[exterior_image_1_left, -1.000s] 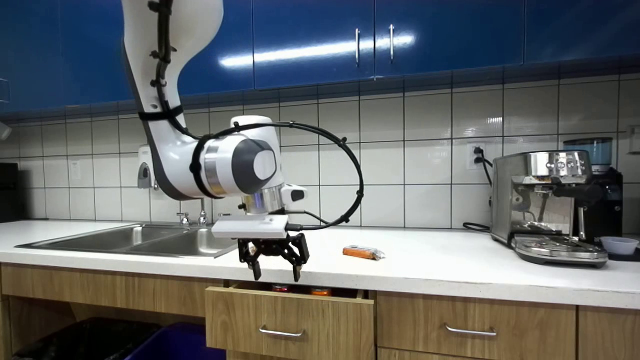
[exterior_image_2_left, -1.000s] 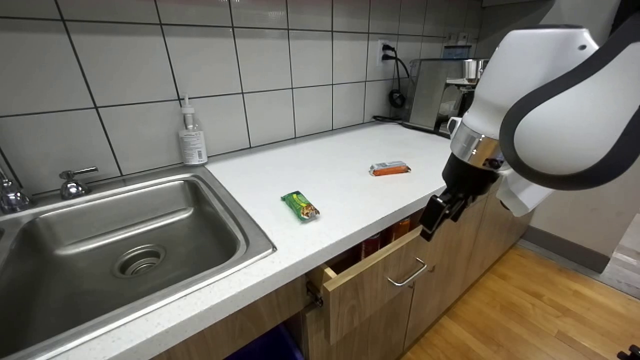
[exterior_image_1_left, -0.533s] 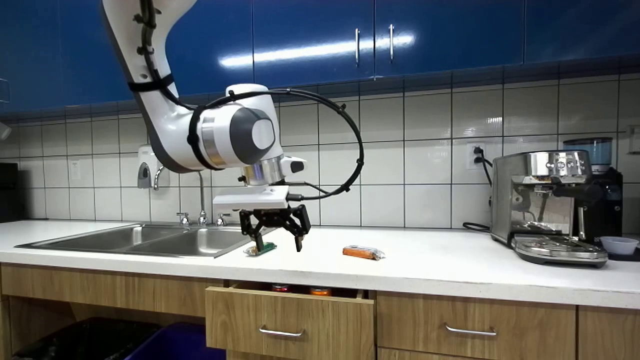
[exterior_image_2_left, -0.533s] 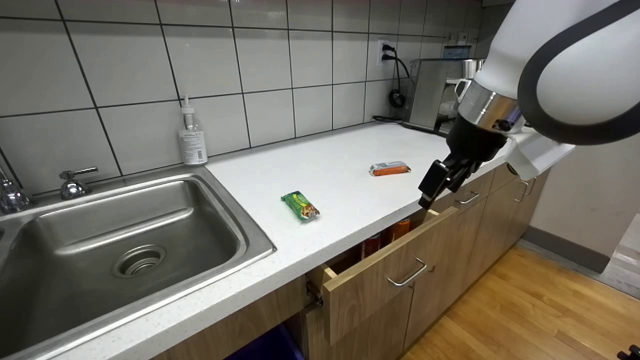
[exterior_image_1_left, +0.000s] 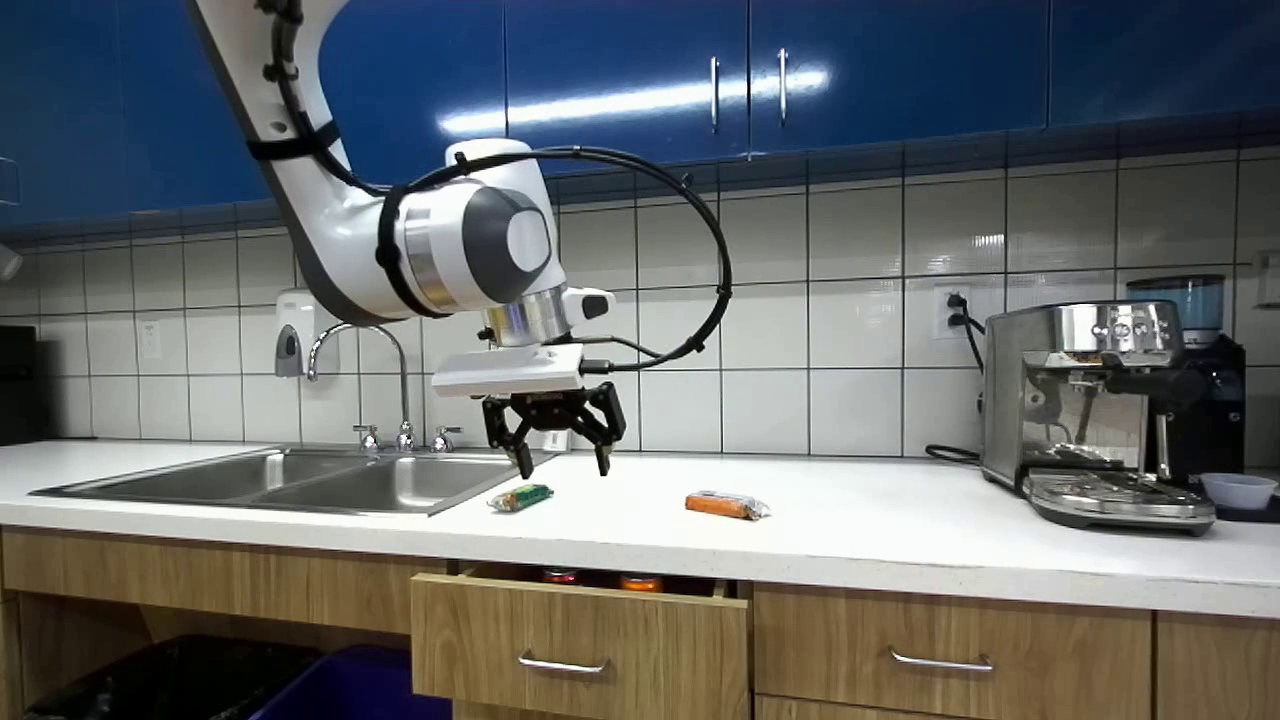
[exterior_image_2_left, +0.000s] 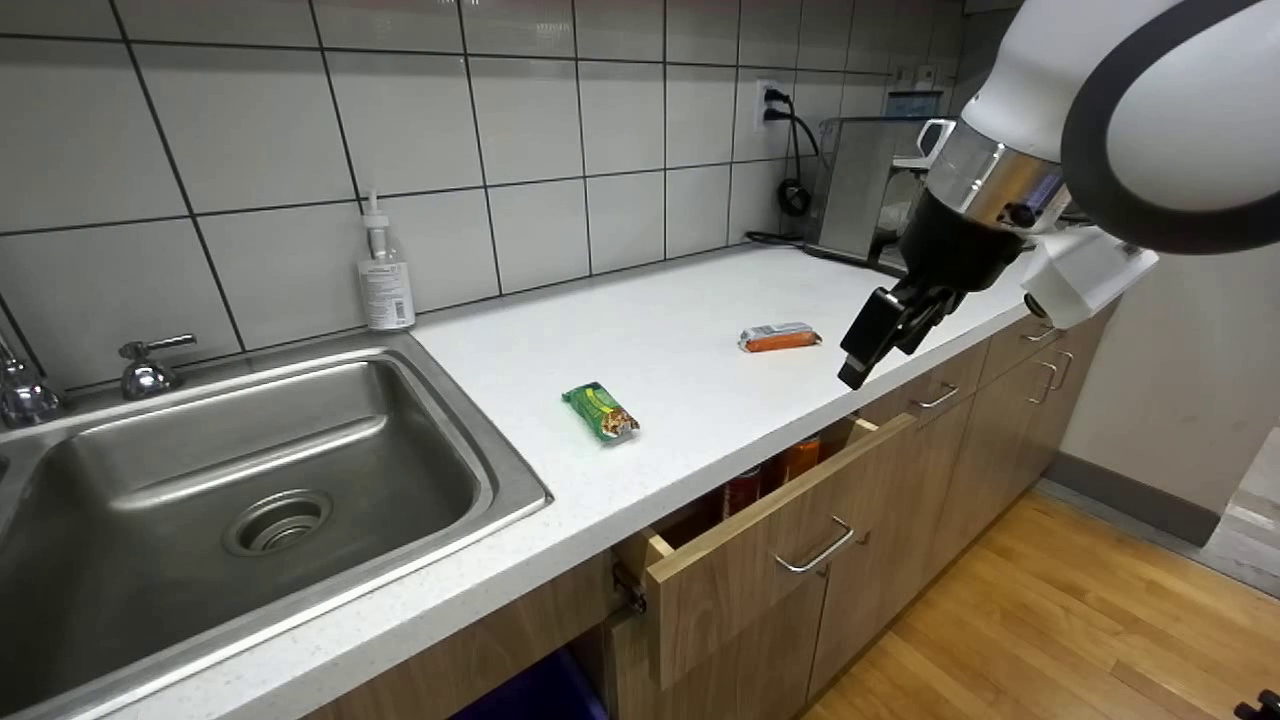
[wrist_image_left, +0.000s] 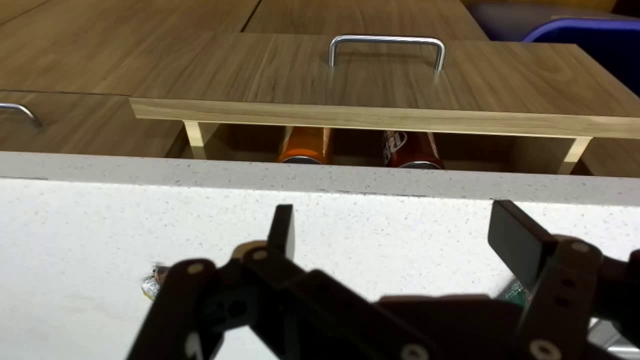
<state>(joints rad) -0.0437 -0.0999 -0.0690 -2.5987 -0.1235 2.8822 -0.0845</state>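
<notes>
black end effector over white surface, jaws spread wide, gripping nothing; green packet and orange packet lie apart on it; wooden drawer below partly open, orange can and red can inside

In an exterior view, the sink is set into the left part of the counter, and the tap is placed behind it. At the right is stood the coffee machine, with the grinder partly behind it and the bowl to its right. Between them, the snack packet is laid near the sink and the second packet farther right. The soap bottle is seen behind the sink. Below the counter, the drawer is pulled out, two cans contained in it, the bin placed to its left. The gripper is held higher than the counter, apart from both packets.
</notes>
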